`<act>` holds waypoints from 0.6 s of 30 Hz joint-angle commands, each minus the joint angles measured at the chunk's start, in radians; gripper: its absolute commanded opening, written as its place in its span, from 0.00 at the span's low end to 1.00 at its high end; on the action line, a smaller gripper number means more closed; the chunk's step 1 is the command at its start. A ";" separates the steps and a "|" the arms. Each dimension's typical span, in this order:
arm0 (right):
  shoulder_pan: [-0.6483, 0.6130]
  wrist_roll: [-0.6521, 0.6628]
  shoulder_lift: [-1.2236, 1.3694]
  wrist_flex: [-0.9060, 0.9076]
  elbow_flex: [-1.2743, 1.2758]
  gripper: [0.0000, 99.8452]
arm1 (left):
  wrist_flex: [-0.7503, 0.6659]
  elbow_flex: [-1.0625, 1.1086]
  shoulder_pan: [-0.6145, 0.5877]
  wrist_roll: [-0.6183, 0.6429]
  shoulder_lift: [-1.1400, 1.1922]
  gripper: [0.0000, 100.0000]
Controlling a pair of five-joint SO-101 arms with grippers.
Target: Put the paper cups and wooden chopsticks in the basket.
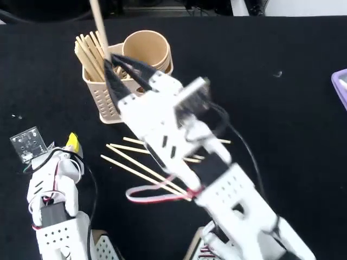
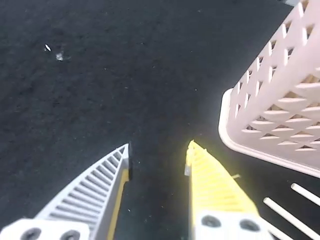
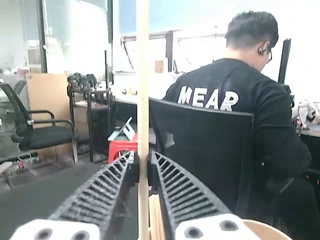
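Observation:
A beige slotted basket [image 1: 108, 100] stands at the back left of the black table, holding several wooden chopsticks [image 1: 89, 54] and stacked paper cups [image 1: 147, 50]. My right gripper [image 1: 111, 67] hovers over the basket, shut on one chopstick [image 1: 99, 24] held upright; in the right wrist view that chopstick [image 3: 143, 100] runs straight up between the black fingers [image 3: 170, 187]. More loose chopsticks [image 1: 142, 169] lie on the table beneath the right arm. My left gripper [image 2: 157, 155] rests low at the front left, open with nothing between its fingers, the basket [image 2: 280, 115] beside it.
A purple object [image 1: 340, 84] sits at the table's right edge. A red and white cable [image 1: 157, 196] loops over the loose chopsticks. Bare black table surface [image 1: 282, 119] stretches to the right of the arms.

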 commanded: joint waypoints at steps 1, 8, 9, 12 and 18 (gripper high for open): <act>0.005 -0.008 0.156 -0.028 -0.168 0.01 | 0.008 0.021 0.013 -0.006 -0.026 0.19; 0.049 -0.008 0.429 -0.028 -0.371 0.01 | 0.011 0.021 0.013 -0.006 -0.026 0.19; 0.055 -0.008 0.463 -0.028 -0.383 0.01 | 0.011 0.021 0.013 -0.006 -0.026 0.18; 0.083 -0.005 0.535 -0.028 -0.387 0.01 | 0.011 0.021 0.013 -0.006 -0.026 0.19; 0.081 -0.002 0.507 -0.002 -0.285 0.01 | 0.011 0.021 0.013 -0.006 -0.026 0.19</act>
